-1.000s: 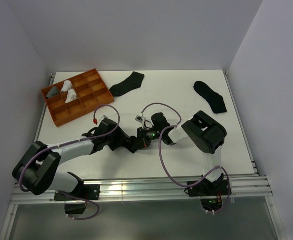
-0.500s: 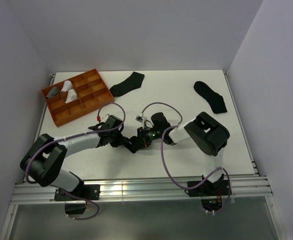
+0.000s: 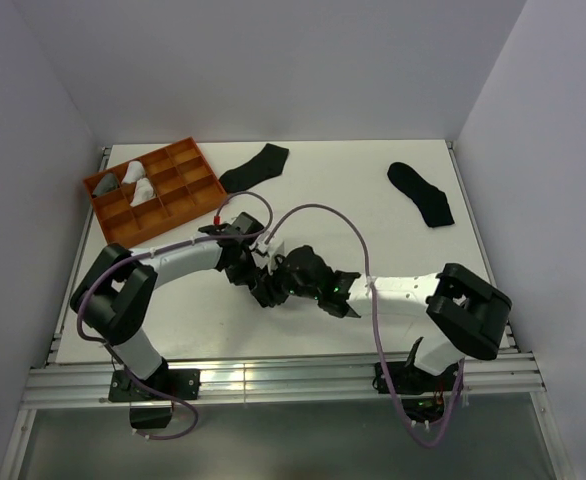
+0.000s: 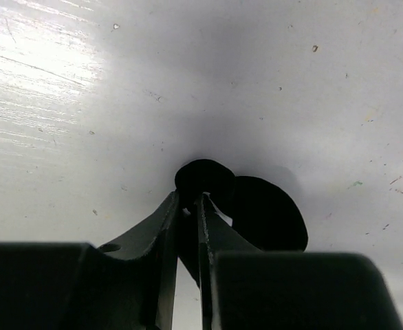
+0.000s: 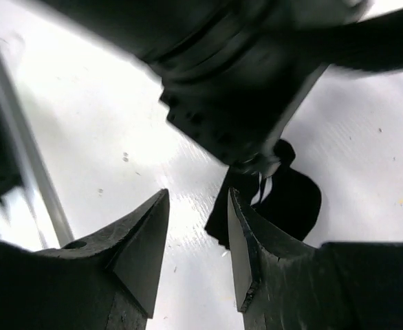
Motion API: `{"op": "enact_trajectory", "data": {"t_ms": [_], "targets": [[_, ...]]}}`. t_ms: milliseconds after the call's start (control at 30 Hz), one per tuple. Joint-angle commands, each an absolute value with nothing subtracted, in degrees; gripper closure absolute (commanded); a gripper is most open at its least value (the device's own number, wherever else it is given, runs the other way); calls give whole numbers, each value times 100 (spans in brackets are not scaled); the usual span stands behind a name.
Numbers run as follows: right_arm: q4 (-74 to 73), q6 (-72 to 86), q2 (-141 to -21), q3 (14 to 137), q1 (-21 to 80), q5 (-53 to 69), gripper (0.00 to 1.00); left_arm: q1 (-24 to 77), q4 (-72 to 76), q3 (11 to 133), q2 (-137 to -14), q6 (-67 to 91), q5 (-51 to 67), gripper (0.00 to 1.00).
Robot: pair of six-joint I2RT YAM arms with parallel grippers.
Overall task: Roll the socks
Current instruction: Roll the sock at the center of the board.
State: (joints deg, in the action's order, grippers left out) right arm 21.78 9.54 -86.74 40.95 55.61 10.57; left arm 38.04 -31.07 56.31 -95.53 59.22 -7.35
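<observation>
A dark, partly rolled sock lies on the white table near its middle. My left gripper is shut on the sock's edge, its two fingers pinching black fabric. My right gripper stands open just beside it, with bare table and a corner of the sock showing between its fingers. The same sock shows past its right finger. From above the two grippers meet, left gripper against right gripper, and mostly hide the sock. Two flat black socks lie at the back, one sock left of centre, the other sock to the right.
An orange compartment tray sits at the back left, with white and grey rolled socks in its left cells. White walls close in the table's sides and back. A metal rail runs along the near edge.
The left gripper closed on the dark sock. The right gripper opened and let go, and its arm stretched low, elbow swung out to the right.
</observation>
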Motion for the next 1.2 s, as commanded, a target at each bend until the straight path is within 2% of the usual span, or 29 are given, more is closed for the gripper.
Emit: {"op": "enact_trajectory", "data": {"t_ms": [0, 333, 767, 800, 900, 933, 1033, 1167], "targets": [[2056, 466, -8674, 3938, 5993, -675, 53, 3832, -3656, 5914, -9782, 5608, -791, 81], [2109, 229, -9535, 4306, 6925, -2274, 53, 3841, -3885, 6187, -10037, 5607, -765, 81], [2066, -104, -10300, 4763, 7348, -3243, 55, 3841, -3736, 6091, -10107, 5625, -651, 81], [2057, -97, -10344, 4790, 7356, -3278, 57, 3832, -3727, 6073, -10107, 5625, -659, 81], [2048, -62, -10424, 4773, 7348, -3174, 74, 3841, -3665, 6030, -10072, 5625, -650, 80], [2039, -53, -10424, 4764, 7348, -3138, 86, 3832, -3639, 6012, -10029, 5642, -659, 78], [2021, -9, -10275, 4632, 7260, -2700, 100, 3832, -3288, 5810, -9731, 5686, -616, 68], [2118, 465, -9897, 4325, 6883, -1462, 100, 3815, -3006, 5547, -9256, 5801, -773, 52]]}}
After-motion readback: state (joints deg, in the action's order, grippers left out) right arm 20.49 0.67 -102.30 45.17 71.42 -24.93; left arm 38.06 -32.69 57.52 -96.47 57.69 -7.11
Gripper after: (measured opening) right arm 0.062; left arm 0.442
